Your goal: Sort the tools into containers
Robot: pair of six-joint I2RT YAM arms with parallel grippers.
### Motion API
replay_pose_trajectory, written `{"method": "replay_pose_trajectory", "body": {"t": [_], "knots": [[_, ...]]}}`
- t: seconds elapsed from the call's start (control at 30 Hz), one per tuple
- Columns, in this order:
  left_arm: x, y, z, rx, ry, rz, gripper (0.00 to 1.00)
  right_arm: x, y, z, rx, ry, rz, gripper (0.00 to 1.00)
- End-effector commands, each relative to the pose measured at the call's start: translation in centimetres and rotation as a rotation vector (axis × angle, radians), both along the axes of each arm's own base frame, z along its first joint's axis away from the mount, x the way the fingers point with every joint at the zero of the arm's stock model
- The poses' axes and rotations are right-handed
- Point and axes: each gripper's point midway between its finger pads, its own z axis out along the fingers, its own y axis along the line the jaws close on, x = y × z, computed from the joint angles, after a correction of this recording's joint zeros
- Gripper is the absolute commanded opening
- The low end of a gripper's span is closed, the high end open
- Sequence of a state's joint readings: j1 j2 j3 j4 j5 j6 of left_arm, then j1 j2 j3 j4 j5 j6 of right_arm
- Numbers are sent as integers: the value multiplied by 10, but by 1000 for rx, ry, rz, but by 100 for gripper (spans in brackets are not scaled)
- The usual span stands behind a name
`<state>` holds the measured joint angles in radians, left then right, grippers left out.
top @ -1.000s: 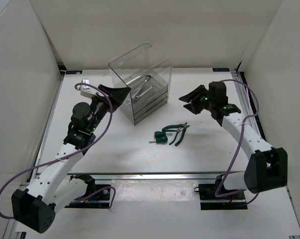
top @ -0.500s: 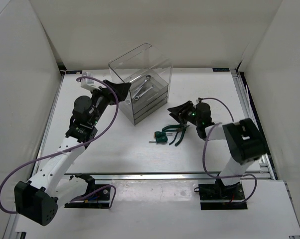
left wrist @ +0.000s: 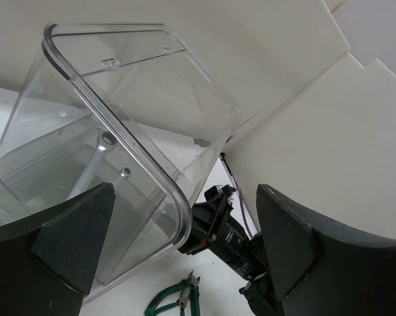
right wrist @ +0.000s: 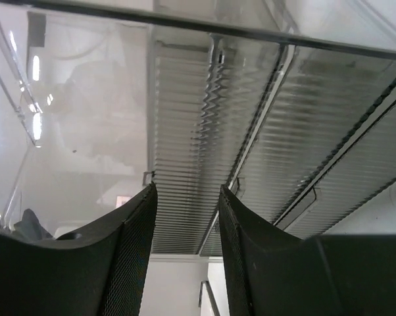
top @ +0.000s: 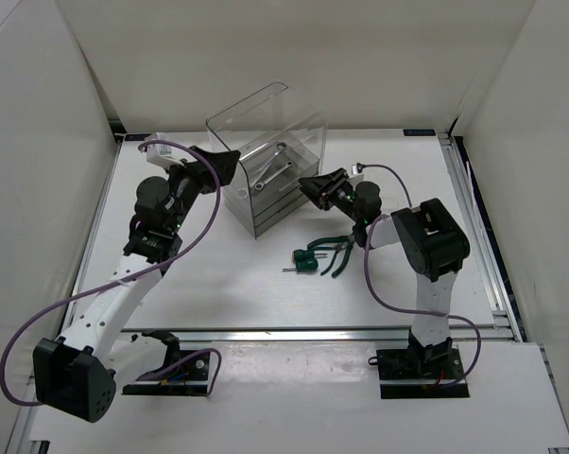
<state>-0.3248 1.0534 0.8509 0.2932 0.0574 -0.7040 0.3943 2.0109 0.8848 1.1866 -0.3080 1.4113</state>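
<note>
Reference landmark: the transparent organiser [top: 266, 165], standing on the table [top: 218, 284].

Left gripper [top: 218, 163]: positioned at the organiser's left upper corner. In the left wrist view its jaws stand wide apart with nothing between the fingers [left wrist: 73, 237]; the rounded clear corner of the organiser [left wrist: 119, 125] sits just ahead of the gap. Contact with the wall cannot be determined.

Right gripper [top: 315, 184]: positioned close against the organiser's right face. In the right wrist view the fingers [right wrist: 135, 250] are separated by a narrow gap and grip nothing; the ribbed smoky drawers [right wrist: 264, 131] fill the frame directly ahead of them.

Tool locations:
- Two silver wrenches [top: 270, 168] lie inside the organiser, in its upper part, between the two grippers. The exact drawer cannot be determined.
- Dark-green-handled pliers [top: 339, 253] lie on the table on the near right side of the organiser, nearer the arm bases than the right gripper and apart from it.
- Green-handled screwdrivers [top: 306, 258] lie just beside the pliers, on the side toward the left arm
</note>
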Motion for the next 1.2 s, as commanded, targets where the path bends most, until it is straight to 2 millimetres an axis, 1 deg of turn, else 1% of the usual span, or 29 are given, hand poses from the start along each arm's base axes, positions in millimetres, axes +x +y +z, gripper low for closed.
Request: {"method": "replay_pose_trajectory", "body": {"t": [0.0, 0.03, 0.23, 0.27, 0.37, 0.43, 0.5, 0.53, 0.63, 0.67, 0.8, 0.87, 0.9, 1.0, 1.03, 1.1, 1.13, 1.17], "knots": [[0, 2, 18, -20, -44, -9, 99, 5, 7, 11, 25, -46, 19, 46], [1, 2, 17, -25, -38, -6, 99, 6, 8, 7, 21, -36, 19, 46], [4, 3, 13, -26, -25, -7, 99, 5, 13, -3, 13, -9, 42, 47], [4, 3, 15, -31, -27, -8, 99, 6, 13, -4, 11, -6, 42, 47], [6, 4, 11, -40, -13, -4, 99, 7, 12, -7, 10, 5, 48, 47], [7, 3, 10, -37, -11, -8, 99, 8, 13, -13, 11, 15, 51, 47], [7, 3, 13, -40, -16, -10, 99, 8, 15, -12, 22, 21, 55, 47], [8, 2, 10, -35, -10, -15, 99, 8, 17, -13, 22, 21, 55, 47], [8, 1, 12, -36, -13, -17, 99, 9, 20, -16, 29, 33, 63, 45], [8, 3, 13, -38, -15, -13, 99, 9, 22, -16, 30, 30, 74, 44], [8, 3, 10, -40, -8, -10, 99, 8, 27, -15, 48, 30, 94, 33], [8, 2, 9, -42, -7, -13, 99, 9, 26, -15, 61, 34, 98, 30], [8, 2, 10, -47, -8, -16, 99, 7, 29, -15, 62, 32, 104, 25], [8, 3, 10, -51, -7, -10, 99, 7, 29, -14, 74, 38, 112, 16], [8, 2, 10, -51, -6, -16, 99, 6, 29, -15, 78, 43, 115, 12], [7, 1, 9, -59, -5, -19, 99, 6, 27, -15, 88, 47, 112, 6], [7, 1, 10, -64, -6, -18, 99, 5, 27, -15, 88, 47, 112, 2], [7, 1, 11, -68, -10, -19, 99, 3, 26, -18, 88, 58, 113, 1]]}}
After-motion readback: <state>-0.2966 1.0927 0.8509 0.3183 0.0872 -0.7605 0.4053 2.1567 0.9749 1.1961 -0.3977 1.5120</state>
